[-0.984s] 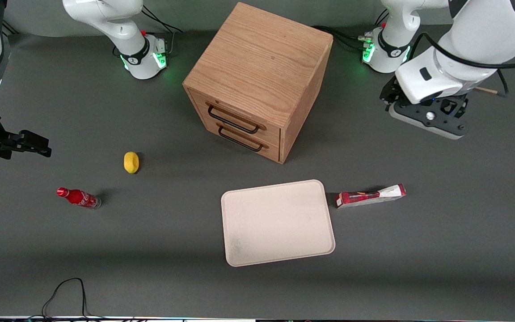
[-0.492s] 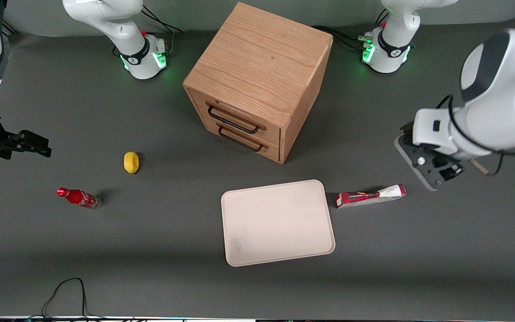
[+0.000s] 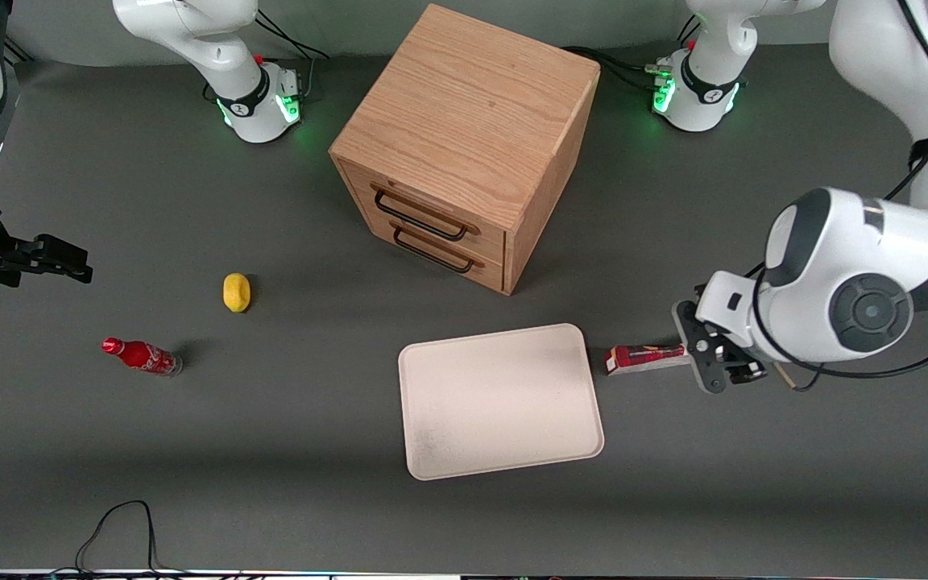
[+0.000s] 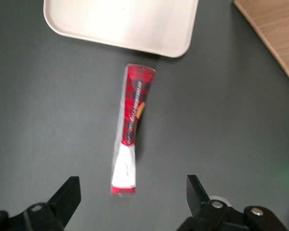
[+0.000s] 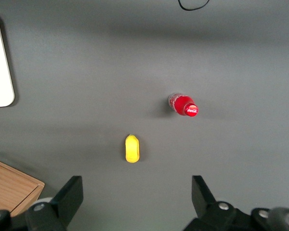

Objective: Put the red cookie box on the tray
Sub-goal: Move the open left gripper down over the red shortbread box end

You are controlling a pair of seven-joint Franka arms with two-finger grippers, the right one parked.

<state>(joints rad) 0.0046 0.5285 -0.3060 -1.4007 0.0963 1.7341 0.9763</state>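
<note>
A: Grey matte tabletop [image 3: 271, 451], wooden drawer cabinet [image 3: 464, 145] in the middle. You're on the reach step: nothing lifted yet.

B: Where's the box?

A: Red cookie box [image 3: 646, 358] lies flat on the table just beside the tray [image 3: 500, 400], toward the working arm's end, not touching the rim as far as you can see. Tray holds nothing.

B: Gripper?

A: Left gripper [image 4: 132, 204] hangs above the box's white end, fingers [image 4: 67, 195] spread wide apart, nothing between them. In the front view the gripper [image 3: 714, 362] covers that white end.

B: Next move?

A: My read: you need to drop straight down so the fingers straddle the slim box across its narrow width, then close. Box runs lengthwise between the fingers, so alignment looks about right. Grabbing so near one end could let it tip; shifting toward the middle may help.

B: Views differ?

A: Wrist view gives you the whole box [image 4: 131, 130] and the finger gap; front view hides the box's white end and the gap. Front and right wrist views show you a lemon [image 3: 236, 292] and a red cola bottle [image 3: 142, 356], well apart toward the parked arm's end.
</note>
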